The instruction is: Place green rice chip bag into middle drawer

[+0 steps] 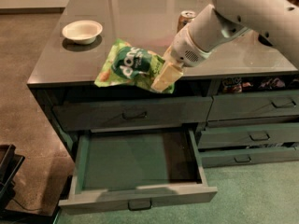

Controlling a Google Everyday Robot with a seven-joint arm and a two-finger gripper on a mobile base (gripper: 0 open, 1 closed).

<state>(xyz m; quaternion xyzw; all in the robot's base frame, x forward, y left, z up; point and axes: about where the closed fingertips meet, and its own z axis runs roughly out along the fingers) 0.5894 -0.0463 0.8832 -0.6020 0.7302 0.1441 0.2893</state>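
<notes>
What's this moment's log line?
gripper: shut on bag | bag: over counter edge, above drawer | drawer: open | bowl, can: on counter

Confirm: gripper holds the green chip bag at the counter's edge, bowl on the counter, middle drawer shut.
Not shut: the camera view shows the middle drawer pulled open. The gripper does hold the green rice chip bag at the counter's edge, bowl on the counter.

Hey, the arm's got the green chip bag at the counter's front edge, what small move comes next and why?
Probably carry it forward and down. The gripper is clamped on the green rice chip bag, which overhangs the front edge of the counter, and the middle drawer stands open just below, so a short lowering move should bring the bag over it.
</notes>
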